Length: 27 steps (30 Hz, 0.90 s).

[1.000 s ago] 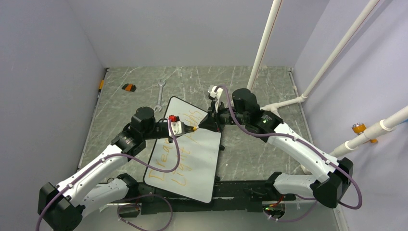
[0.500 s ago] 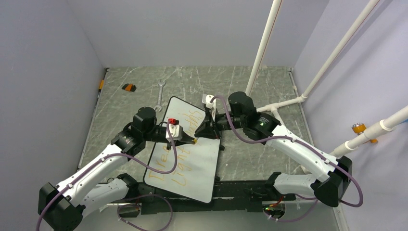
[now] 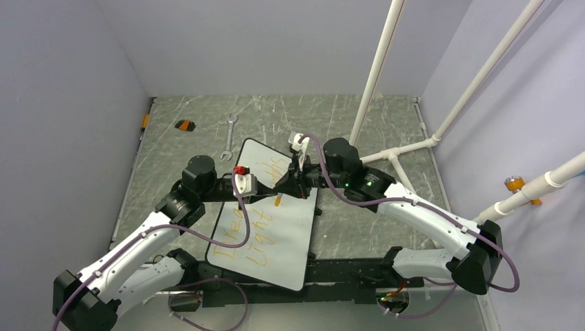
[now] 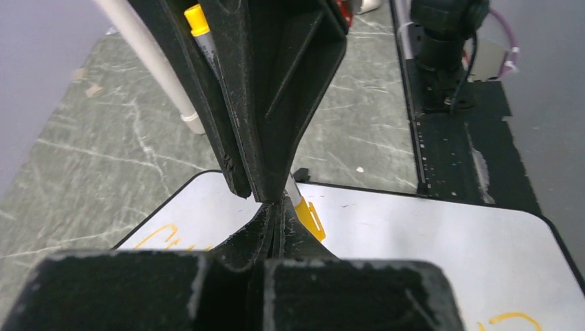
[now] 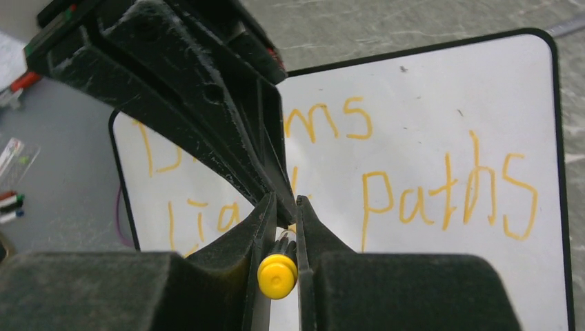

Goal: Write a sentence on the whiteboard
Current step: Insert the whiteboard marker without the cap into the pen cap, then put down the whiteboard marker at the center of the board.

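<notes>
Right now the right gripper (image 5: pixel 283 231) pinches the marker (image 5: pixel 277 276) between its fingers. The marker's yellow back end sits toward the wrist, and the yellow cap (image 4: pixel 308 217) pokes out past the fingertips. The left gripper (image 4: pixel 279 231) is tip to tip against it with its fingers pressed together. The cap's clip sits just beside them, and whether they nip it cannot be told.

Seen from above, the two grippers meet over the far half of the whiteboard (image 3: pixel 293 234). The capped end points toward 6 o'clock, down at the white surface just below. The board lies flat on the table (image 3: pixel 345 234) between the arms, its long axis running from about 1 o'clock to 7 o'clock.

The sentence (image 5: pixel 441 196), orange-yellow in two lines, covers only part of the board, and the writing looks finished. The right arm carries the marker. The coming move likely turns on the cap lying right at the left fingertips, along the marker's own axis.
</notes>
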Each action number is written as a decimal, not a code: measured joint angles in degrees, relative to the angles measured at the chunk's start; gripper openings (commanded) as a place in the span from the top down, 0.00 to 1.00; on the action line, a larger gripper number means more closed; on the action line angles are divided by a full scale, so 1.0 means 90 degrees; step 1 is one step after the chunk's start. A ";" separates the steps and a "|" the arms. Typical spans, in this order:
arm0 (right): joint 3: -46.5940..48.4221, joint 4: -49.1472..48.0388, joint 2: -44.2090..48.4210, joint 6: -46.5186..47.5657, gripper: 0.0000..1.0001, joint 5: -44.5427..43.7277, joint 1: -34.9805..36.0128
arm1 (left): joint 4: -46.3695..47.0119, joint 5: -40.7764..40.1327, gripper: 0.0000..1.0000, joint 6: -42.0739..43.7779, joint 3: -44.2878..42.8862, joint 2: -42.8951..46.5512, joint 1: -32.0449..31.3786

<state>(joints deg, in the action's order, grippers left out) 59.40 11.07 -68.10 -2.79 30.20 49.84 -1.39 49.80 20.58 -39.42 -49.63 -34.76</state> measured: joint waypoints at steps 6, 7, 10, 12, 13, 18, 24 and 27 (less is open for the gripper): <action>-0.0114 -0.0325 0.0080 -0.0882 1.00 -0.0964 0.0119 | 0.0333 -0.0452 1.00 -0.0112 0.0066 0.0034 0.0058; -0.0112 -0.0359 0.0092 -0.0974 1.00 -0.1107 0.0136 | 0.0374 -0.0488 0.96 -0.0112 0.0066 0.0034 0.0068; -0.0102 -0.0384 0.0129 -0.1158 1.00 -0.1479 0.0177 | 0.0517 -0.0619 0.84 -0.0109 0.0066 0.0034 0.0083; -0.0075 -0.0367 0.0134 -0.1246 1.00 -0.1751 0.0194 | 0.0588 -0.0699 0.77 -0.0124 0.0066 0.0036 0.0087; -0.0066 -0.0338 0.0134 -0.1290 1.00 -0.1870 0.0194 | 0.0617 -0.0746 0.73 -0.0129 0.0066 0.0039 0.0092; -0.0063 0.0226 0.0109 -0.1605 1.00 -0.2499 0.0022 | 0.0925 -0.0998 0.59 -0.0097 0.0053 0.0180 0.0092; -0.0282 0.0763 0.0325 -0.1965 1.00 -0.2917 -0.0580 | 0.1095 -0.1192 0.55 -0.0063 0.0032 0.0294 0.0092; -0.0415 0.0957 0.0578 -0.2030 1.00 -0.3339 -0.0736 | 0.1107 -0.1234 0.55 -0.0063 0.0032 0.0294 0.0095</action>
<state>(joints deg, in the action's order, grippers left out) 55.66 19.68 -62.89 -21.06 0.14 43.22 8.58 38.70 20.01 -39.13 -46.98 -33.91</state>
